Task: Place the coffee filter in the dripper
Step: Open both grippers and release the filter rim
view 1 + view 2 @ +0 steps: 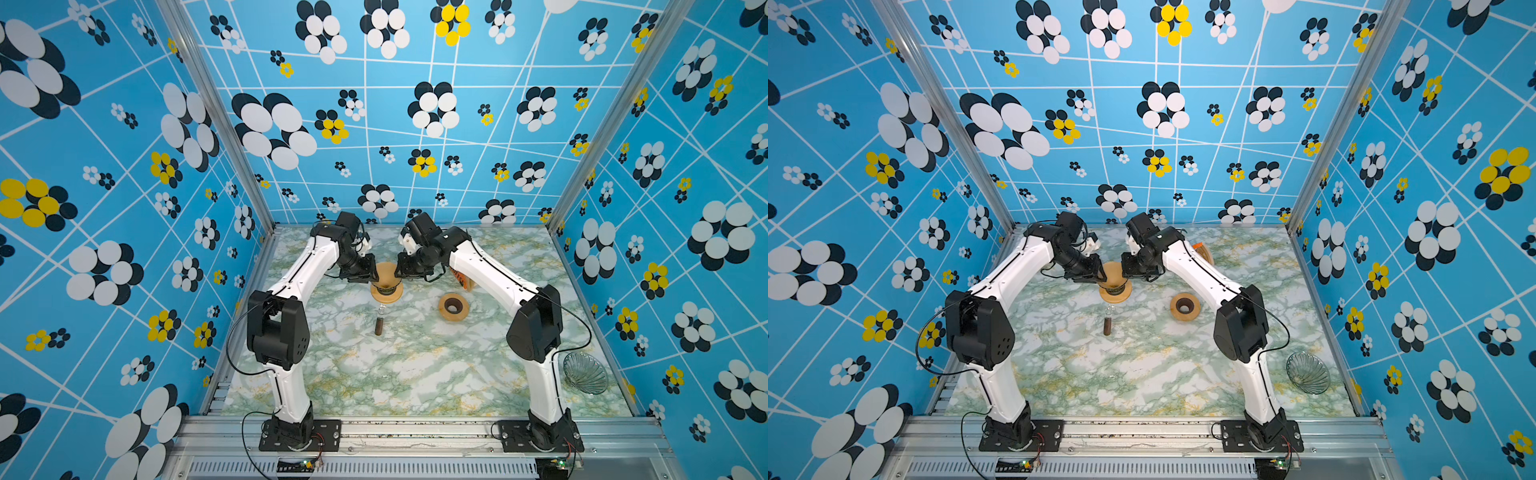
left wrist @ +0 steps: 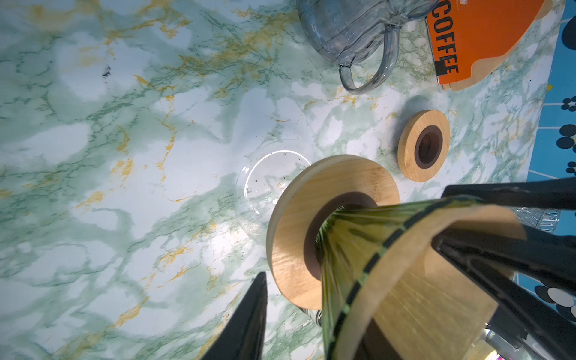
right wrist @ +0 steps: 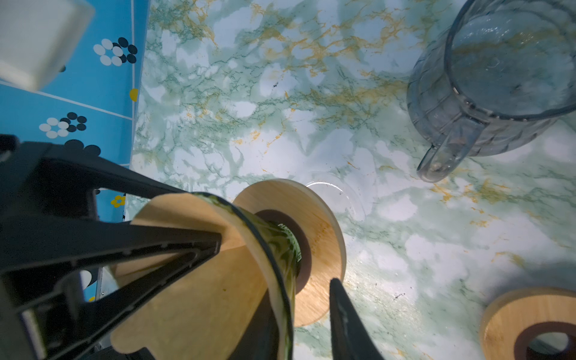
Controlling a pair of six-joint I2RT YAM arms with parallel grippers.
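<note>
Both top views: the arms meet at frame centre, toward the back of the marble table [image 1: 415, 374]. The left gripper [image 1: 368, 272] and right gripper [image 1: 401, 271] flank the dripper [image 1: 386, 287], a green glass cone in a wooden collar [image 1: 387, 296]. The coffee filter [image 1: 386, 272], brown paper, sits inside the cone. Finger gaps are too small to read here. Just below the dripper lies a small brown-filled vial [image 1: 379, 326]. A spare wooden ring [image 1: 454, 306] lies right of the dripper, and an orange filter pack [image 1: 462, 277] peeks out behind the right forearm. A ribbed glass bowl [image 1: 585, 372] sits alone at lower right.

Left wrist: the left gripper's jaws are apart and straddle the dripper wall. The outer finger is clear of the glass beside the collar, and the inner finger is inside the filter. The filter's edge stands proud of the dripper rim. A second black finger shows across the cone. A clear glass round [image 2: 271, 177] is partly hidden behind the collar; I cannot tell whether the dripper rests on it. A grey glass pitcher [image 2: 349, 28] stands well apart, next to the pack.

Right wrist: the right gripper's jaws are also apart and straddle the rim. The inner fingertip is against the filter paper and the outer finger shows a gap to the glass. The filter is seated in the cone, flared above the rim. The pitcher and spare ring are well apart from it.
</note>
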